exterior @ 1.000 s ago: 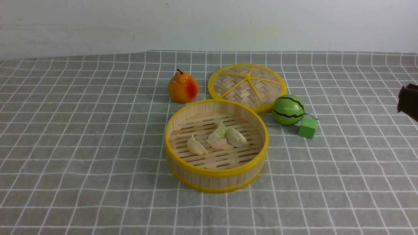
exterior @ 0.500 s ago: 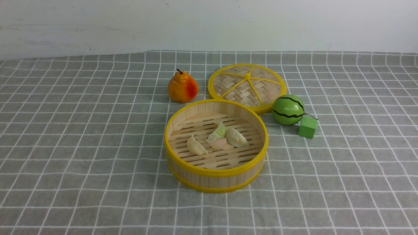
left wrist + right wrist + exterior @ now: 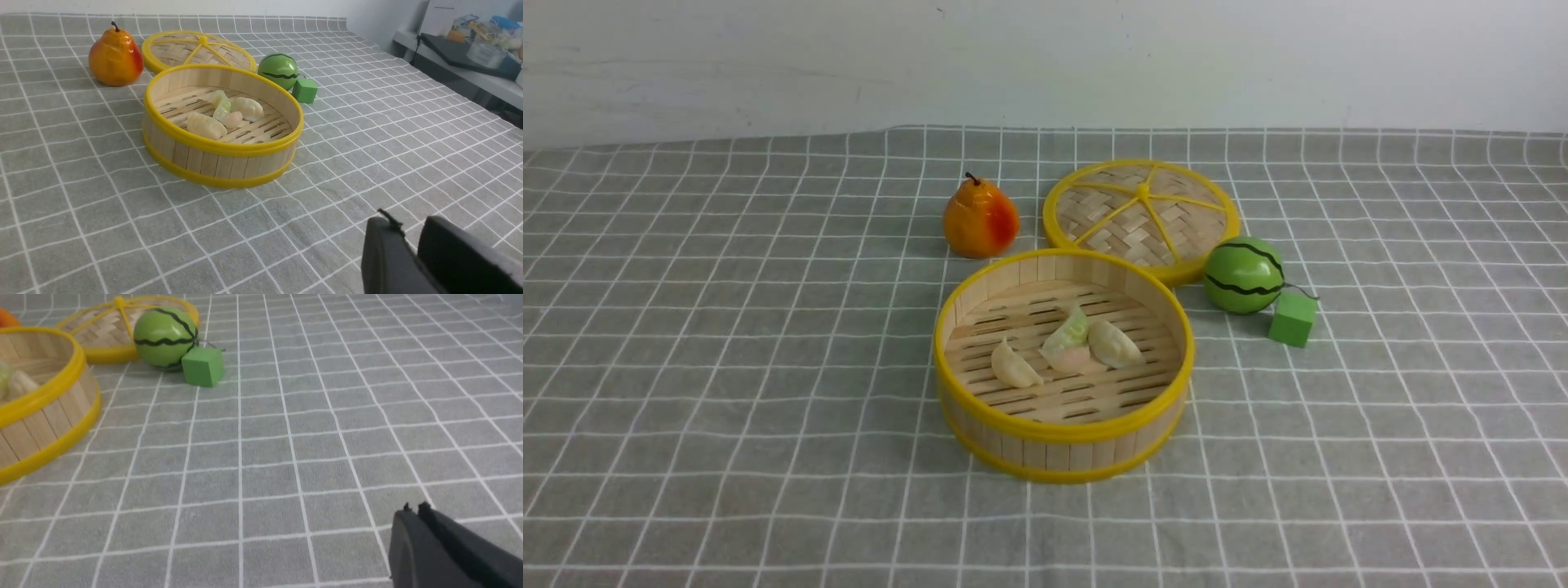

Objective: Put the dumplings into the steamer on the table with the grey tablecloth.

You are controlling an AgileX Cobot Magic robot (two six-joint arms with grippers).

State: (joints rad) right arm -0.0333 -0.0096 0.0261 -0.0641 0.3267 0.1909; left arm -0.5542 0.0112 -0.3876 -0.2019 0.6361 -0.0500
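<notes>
Leaving the front view since a second ago, the dark right gripper (image 3: 414,508) has its jaws together; the dark left gripper's (image 3: 404,222) jaws show a slight gap. Four small crescent dumplings (image 3: 1070,347) lie in the round yellow-rimmed bamboo steamer (image 3: 1058,453).

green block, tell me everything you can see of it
The green block is a small, plain, box-shaped piece with flat faces and fairly crisp edges, one even green with a matte look; the material can't be told for sure. It sits flat on the grey gridded cloth, right of the steamer and just in front and to the right of the watermelon, whose thin dark stem passes behind or over it.
</notes>
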